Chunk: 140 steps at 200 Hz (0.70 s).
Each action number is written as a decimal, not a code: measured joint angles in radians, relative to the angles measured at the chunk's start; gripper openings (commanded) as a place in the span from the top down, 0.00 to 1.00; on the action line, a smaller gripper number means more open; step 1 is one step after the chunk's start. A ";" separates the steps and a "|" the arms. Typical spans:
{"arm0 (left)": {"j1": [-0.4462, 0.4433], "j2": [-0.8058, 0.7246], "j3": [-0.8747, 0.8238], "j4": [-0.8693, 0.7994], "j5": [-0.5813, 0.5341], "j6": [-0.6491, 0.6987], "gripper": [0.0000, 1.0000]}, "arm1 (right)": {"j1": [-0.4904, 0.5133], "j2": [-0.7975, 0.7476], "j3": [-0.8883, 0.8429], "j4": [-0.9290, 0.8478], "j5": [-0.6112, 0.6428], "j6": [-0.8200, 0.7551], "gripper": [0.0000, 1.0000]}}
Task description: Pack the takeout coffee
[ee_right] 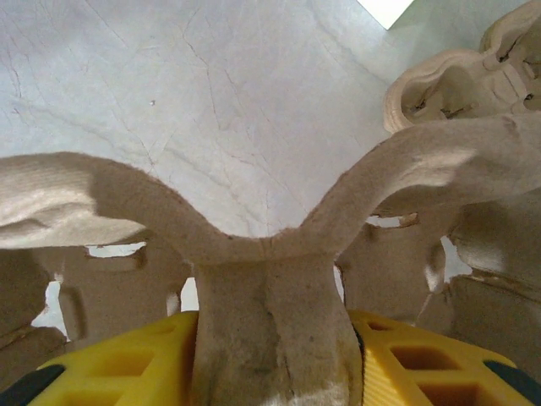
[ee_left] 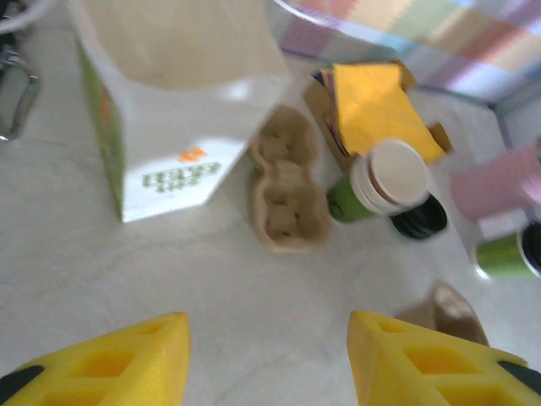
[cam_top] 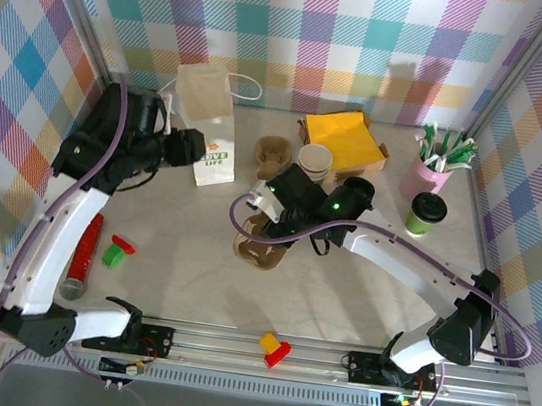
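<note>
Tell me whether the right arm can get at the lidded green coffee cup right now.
Probably not yet: the right gripper is clamped on the cardboard carrier. The coffee cup stands unblocked beside the pink cup, so after letting go, the way looks free.

Takeout coffee (cam_top: 426, 213): small green paper cup, round black plastic lid pressed on. It stands upright on the tabletop (cam_top: 190, 273), far right side, just in front of the pink cup (cam_top: 424, 179) and near it. Nothing grips or touches it. Left wrist view catches it at the right edge (ee_left: 503, 256), green wall and dark lid partly cut off, blurred.
</note>
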 measured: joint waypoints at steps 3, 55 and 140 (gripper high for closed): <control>0.011 0.013 0.010 0.000 -0.004 -0.005 0.48 | 0.000 -0.003 -0.002 0.000 0.001 0.001 0.54; 0.103 0.172 0.099 0.004 -0.058 -0.052 0.48 | 0.000 -0.070 -0.038 -0.013 0.005 0.027 0.53; 0.170 0.407 0.283 0.011 -0.154 -0.055 0.51 | 0.000 -0.104 -0.053 -0.056 0.005 0.058 0.54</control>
